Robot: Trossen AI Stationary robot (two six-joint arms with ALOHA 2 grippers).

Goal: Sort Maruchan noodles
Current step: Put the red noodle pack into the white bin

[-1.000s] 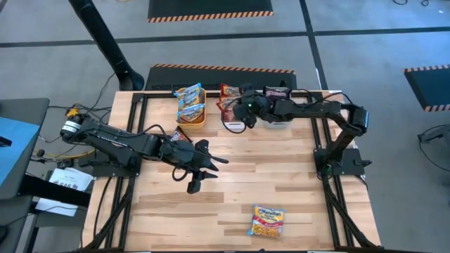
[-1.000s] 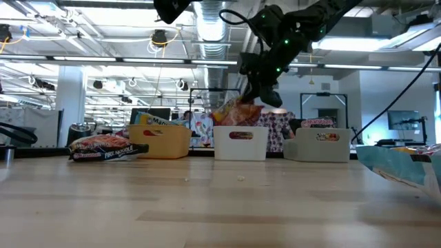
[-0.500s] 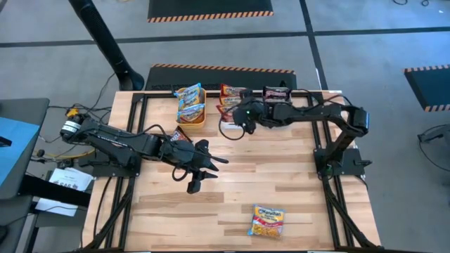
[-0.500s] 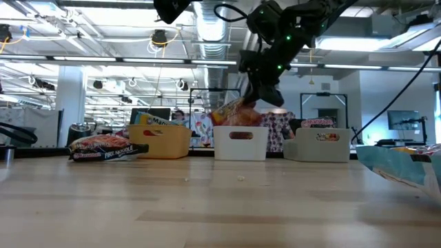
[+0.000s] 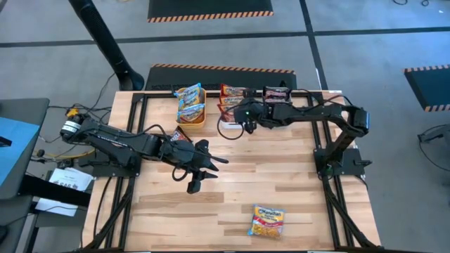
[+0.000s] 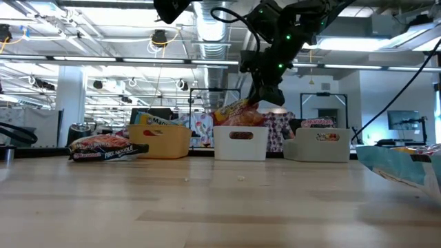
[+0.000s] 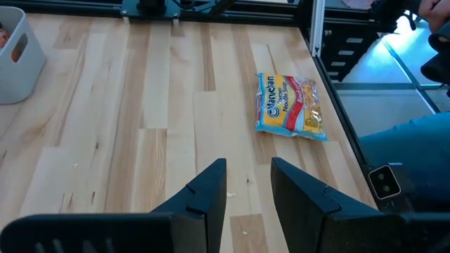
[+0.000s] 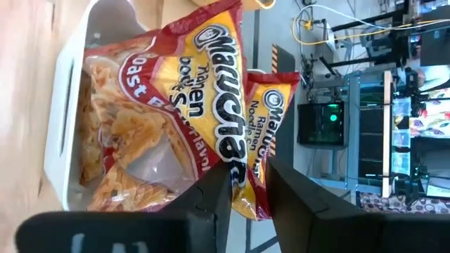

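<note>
Three bins stand along the far edge. The orange bin (image 5: 191,105) holds yellow-and-blue Maruchan noodles, the white bin (image 5: 226,105) red-orange ones and the grey bin (image 5: 275,94) dark ones. My right gripper (image 8: 247,176) is open just above the white bin (image 8: 67,119). Its fingers stand on either side of the top red-orange packet (image 8: 176,105), which lies on the packets below and sticks up over the rim (image 6: 238,110). My left gripper (image 7: 248,183) hangs open over the table's middle left, with nothing between its fingers. My right gripper's open fingers (image 8: 211,200) stand at the near edge of the top red-orange packet (image 8: 235,165), coming slanting down from the table's right. I cannot tell whether they touch it. The packet lies in the white bin, one end raised over the rim.
A yellow-and-blue packet (image 5: 267,220) lies flat near the table's front edge, right of centre (image 7: 290,105). A dark red packet (image 5: 181,135) lies by my left arm (image 6: 103,147). Bare wood fills the table's middle.
My right gripper has shifted a little toward the table's front over the white bin and has rolled at the wrist. The red-orange packet below it has sunk a little and now lies on the packets in the bin.
</note>
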